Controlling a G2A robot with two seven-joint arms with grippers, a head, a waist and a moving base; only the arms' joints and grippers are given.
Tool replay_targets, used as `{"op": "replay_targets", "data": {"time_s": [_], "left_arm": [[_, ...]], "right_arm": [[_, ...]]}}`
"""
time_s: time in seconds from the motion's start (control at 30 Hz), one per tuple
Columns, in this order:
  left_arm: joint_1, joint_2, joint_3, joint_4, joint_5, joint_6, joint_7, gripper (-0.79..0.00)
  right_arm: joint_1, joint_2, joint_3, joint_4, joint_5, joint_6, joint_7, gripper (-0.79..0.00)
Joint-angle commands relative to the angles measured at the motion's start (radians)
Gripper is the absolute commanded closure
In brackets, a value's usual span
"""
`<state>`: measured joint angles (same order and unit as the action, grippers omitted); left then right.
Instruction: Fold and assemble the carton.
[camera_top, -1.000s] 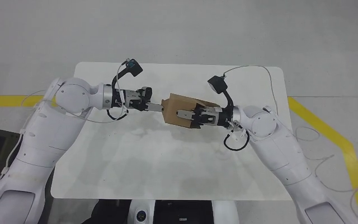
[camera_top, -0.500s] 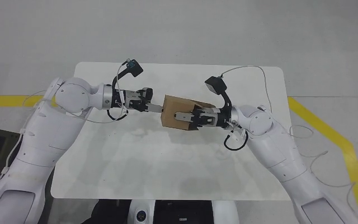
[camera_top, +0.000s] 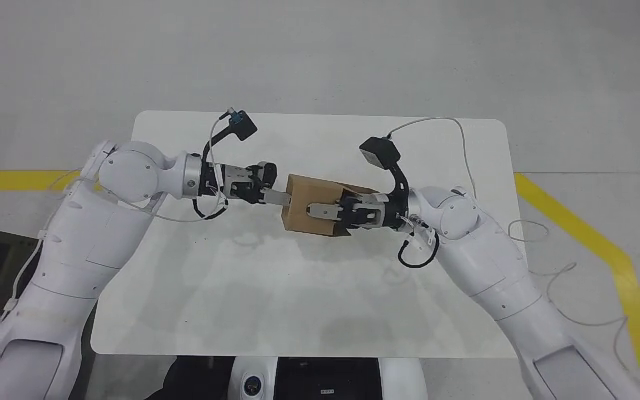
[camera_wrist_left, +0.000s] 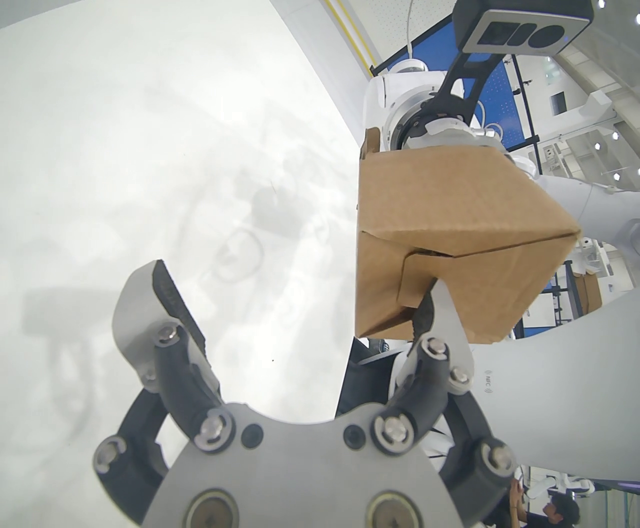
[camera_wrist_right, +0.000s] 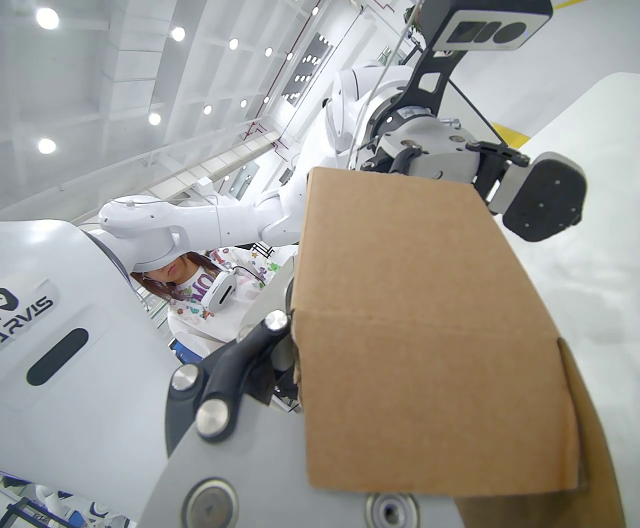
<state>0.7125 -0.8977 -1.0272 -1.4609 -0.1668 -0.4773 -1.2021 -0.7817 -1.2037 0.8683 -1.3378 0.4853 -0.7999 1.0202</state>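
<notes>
Right gripper (camera_top: 318, 211) clamps a wall of the cardboard carton (camera_top: 305, 192) over the table (camera_top: 200, 290) — left gripper (camera_wrist_left: 300, 305) spread wide, one finger (camera_wrist_left: 446, 320) touching the end flaps (camera_wrist_left: 415, 287).

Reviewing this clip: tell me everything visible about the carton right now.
The carton is plain brown corrugated cardboard, already box-shaped, lying lengthwise between the arms and apparently lifted off the white table. Its end toward the left arm shows flaps folded in, seams meeting, not quite flush. The right end effector grips it, one finger lying along its top face. The left end effector is open, one fingertip touching the end flaps.
</notes>
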Motion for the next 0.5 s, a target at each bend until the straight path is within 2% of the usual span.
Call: {"op": "replay_targets", "data": {"time_s": [0.0,0.47], "left_arm": [[0.0,-0.001,0.002,-0.001,-0.005,0.0,-0.003,-0.785],[-0.001,-0.003,0.009,-0.01,-0.016,-0.002,-0.011,-0.785]], "right_arm": [[0.003,-0.001,-0.004,0.001,0.003,0.001,0.001,0.0],[0.012,0.0,-0.018,0.012,0.016,0.003,0.003,0.0]]}}
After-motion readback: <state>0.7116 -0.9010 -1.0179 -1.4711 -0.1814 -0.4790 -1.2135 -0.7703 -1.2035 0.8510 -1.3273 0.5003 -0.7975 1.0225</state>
